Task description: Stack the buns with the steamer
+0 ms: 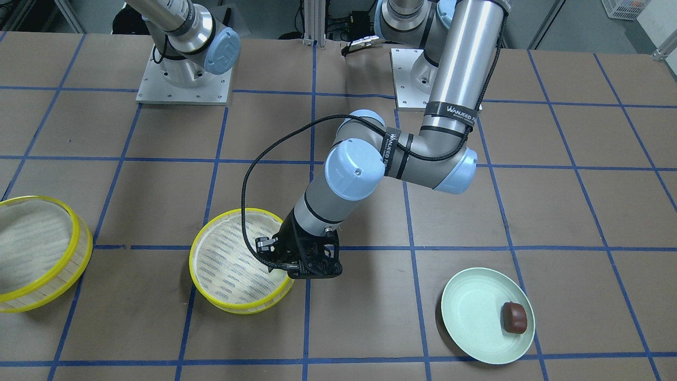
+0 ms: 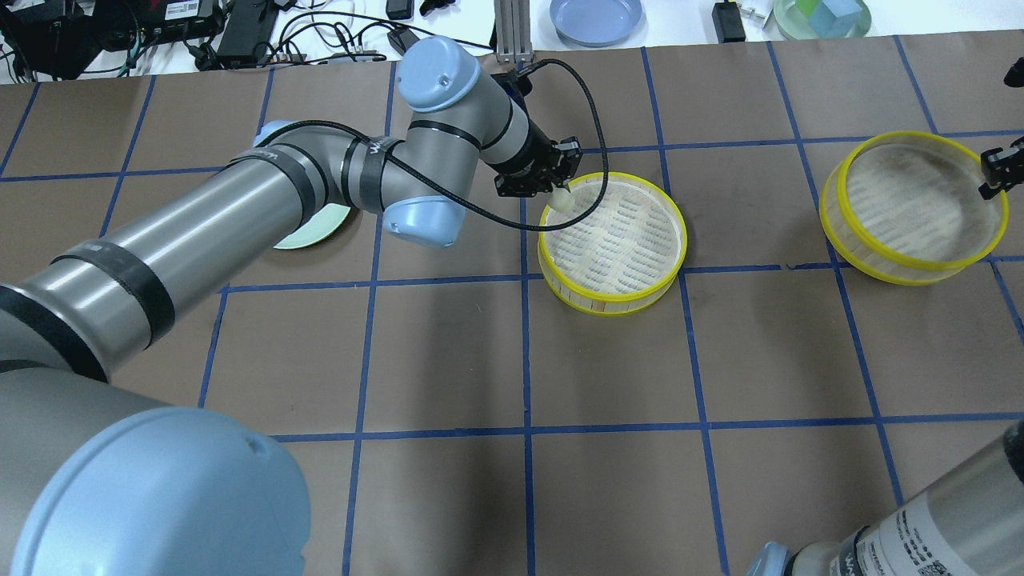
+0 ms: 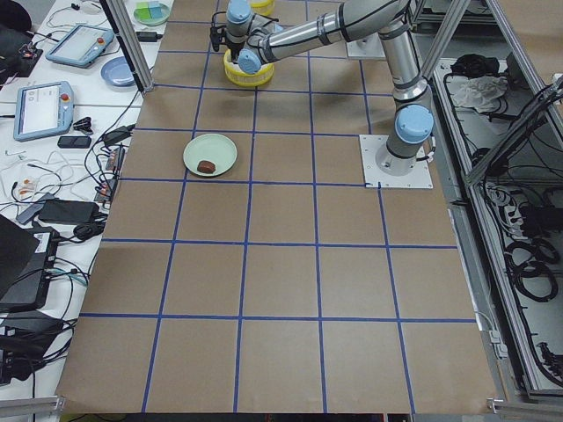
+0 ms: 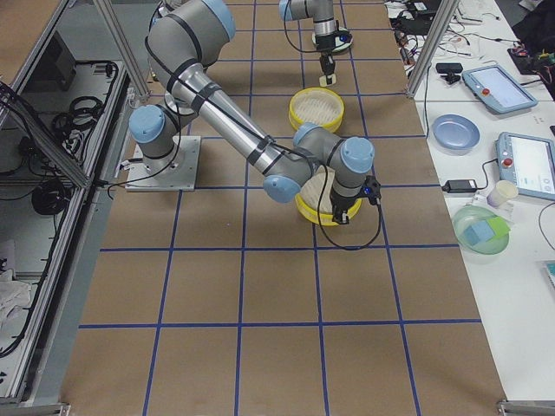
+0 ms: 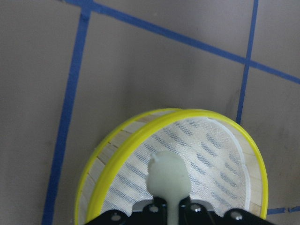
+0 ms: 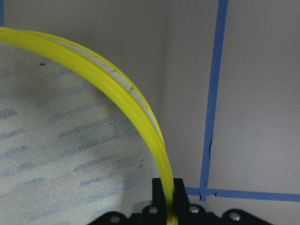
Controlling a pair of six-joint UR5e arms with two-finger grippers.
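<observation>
My left gripper point(image 2: 562, 198) is shut on the cream-white bun point(image 5: 168, 174) and holds it just inside the far-left rim of the middle steamer basket point(image 2: 612, 240), above its mesh floor. My right gripper point(image 2: 996, 172) is shut on the yellow rim point(image 6: 140, 122) of the second steamer basket point(image 2: 912, 208), which looks slightly tilted. The dark reddish-brown bun point(image 1: 514, 317) lies on the pale green plate point(image 1: 476, 312), away from both grippers. In the overhead view my left arm hides most of the plate point(image 2: 308, 236).
The left arm's black cable point(image 1: 248, 211) loops over the middle basket. A blue dish point(image 2: 596, 16) and other items sit on the white bench beyond the table's far edge. Blue tape lines grid the brown table.
</observation>
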